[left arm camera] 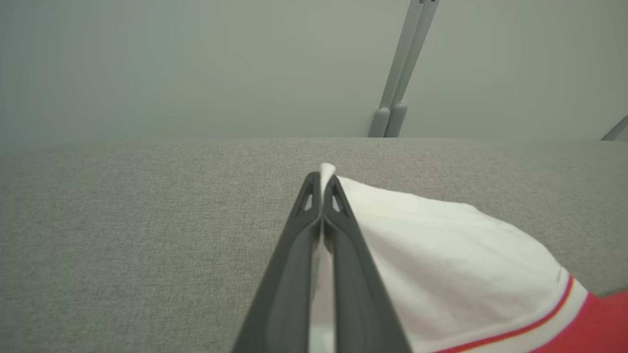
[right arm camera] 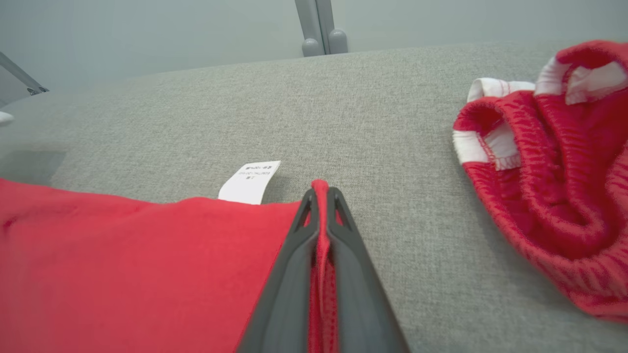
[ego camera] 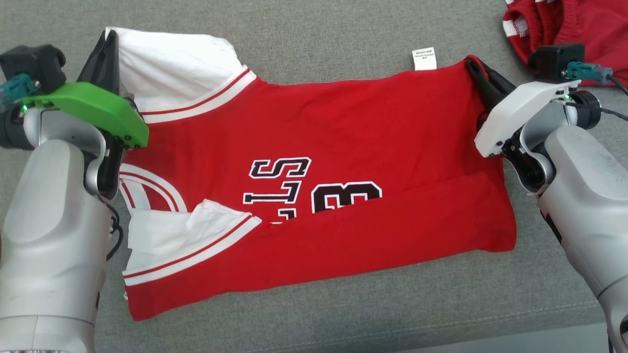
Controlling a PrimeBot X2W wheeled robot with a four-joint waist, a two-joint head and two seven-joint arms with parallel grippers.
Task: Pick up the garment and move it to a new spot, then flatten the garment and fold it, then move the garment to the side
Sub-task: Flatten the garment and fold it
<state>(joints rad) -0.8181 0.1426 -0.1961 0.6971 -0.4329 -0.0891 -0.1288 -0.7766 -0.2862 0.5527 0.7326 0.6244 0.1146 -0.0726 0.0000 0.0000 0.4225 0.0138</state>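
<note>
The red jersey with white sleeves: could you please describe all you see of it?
The red jersey lies partly folded on the grey fabric surface, black-and-white lettering up, red-striped white sleeves toward the robot's left, a white label at its far edge. The left gripper pinches a sleeve corner, the right gripper a red far corner.

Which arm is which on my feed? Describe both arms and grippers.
The left gripper has two long dark tapered fingers and a green cover; the right gripper has the same fingers and a white cover. Both forearms are rounded silver-grey, each wrist carrying a black camera box with a teal connector.
</note>
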